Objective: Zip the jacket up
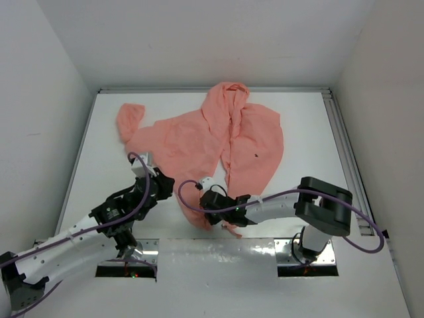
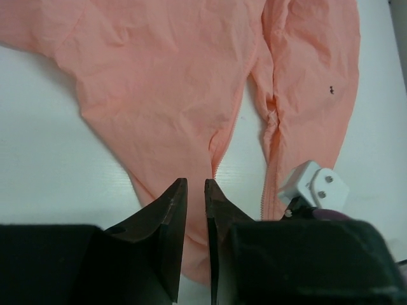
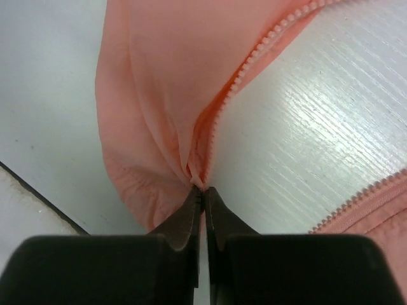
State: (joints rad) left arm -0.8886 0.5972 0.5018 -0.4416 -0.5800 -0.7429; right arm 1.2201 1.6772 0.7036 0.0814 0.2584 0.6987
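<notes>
While your right pincer [image 3: 202, 192] clamps the zipper edge [image 3: 254, 61] of the salmon-pink thin fabric jacket [image 1: 192, 139], your left pincer [image 2: 196, 185] hangs slightly apart over its lower hem.

The jacket [image 1: 192, 142] is lying spread on the desk [image 1: 305, 126], hood toward the far edge (one sleeve reaching far left). The right pincer [image 3: 202, 190] is sitting at the near hem, at the foot of the front opening, with the left pincer [image 2: 194, 184] hanging just left of it.
</notes>
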